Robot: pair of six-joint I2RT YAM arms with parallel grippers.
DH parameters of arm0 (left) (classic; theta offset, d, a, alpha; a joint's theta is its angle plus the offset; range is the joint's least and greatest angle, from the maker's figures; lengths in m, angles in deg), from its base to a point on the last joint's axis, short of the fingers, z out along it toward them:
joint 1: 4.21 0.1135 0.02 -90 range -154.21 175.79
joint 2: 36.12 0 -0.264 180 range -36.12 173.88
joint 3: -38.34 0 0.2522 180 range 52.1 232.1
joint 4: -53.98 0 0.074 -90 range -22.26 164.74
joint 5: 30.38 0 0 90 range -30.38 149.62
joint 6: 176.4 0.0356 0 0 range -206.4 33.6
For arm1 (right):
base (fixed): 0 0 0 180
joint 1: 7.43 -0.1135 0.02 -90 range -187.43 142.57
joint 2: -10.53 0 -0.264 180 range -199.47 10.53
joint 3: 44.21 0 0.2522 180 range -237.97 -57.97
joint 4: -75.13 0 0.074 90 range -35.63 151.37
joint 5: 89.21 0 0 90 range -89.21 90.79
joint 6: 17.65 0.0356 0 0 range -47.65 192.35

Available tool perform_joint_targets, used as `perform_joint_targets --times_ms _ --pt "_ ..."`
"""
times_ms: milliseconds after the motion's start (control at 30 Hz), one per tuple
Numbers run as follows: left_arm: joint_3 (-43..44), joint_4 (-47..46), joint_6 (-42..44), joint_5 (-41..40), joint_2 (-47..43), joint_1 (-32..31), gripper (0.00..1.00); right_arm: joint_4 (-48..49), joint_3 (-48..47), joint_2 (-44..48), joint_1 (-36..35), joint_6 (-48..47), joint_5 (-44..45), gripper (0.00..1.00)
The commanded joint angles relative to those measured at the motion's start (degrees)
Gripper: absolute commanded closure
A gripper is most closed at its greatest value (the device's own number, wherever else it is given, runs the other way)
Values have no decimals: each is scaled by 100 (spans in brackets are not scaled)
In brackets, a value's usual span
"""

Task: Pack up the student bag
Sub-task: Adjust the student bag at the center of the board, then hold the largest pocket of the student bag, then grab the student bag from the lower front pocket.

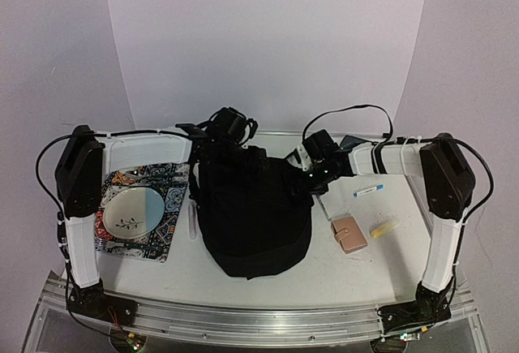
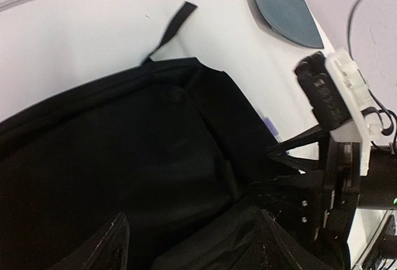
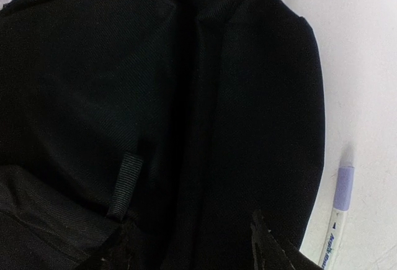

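One student bag is laid on the table, one plate to its left, one pink wallet to its right. At its far edge two grippers, the left gripper and the right gripper, are seen with fingers spread.

My two arms: white moulded-shell left arm and matching right arm, black joint housings, looping black cables (green lights by my black right gripper).
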Motion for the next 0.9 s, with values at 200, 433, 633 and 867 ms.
perform_joint_targets --times_ms 200,433,633,867 --pt "971 -16 28 739 1074 -132 32 39 -171 -376 7 -181 -370 72" --pt "1153 0 -12 872 1429 -164 33 338 82 -58 9 -235 -452 100" --pt "1337 37 -100 1102 1717 -177 35 589 256 164 9 -261 -703 100" --pt "1591 39 -331 1386 2027 -177 43 874 403 272 -25 -200 -1030 100"
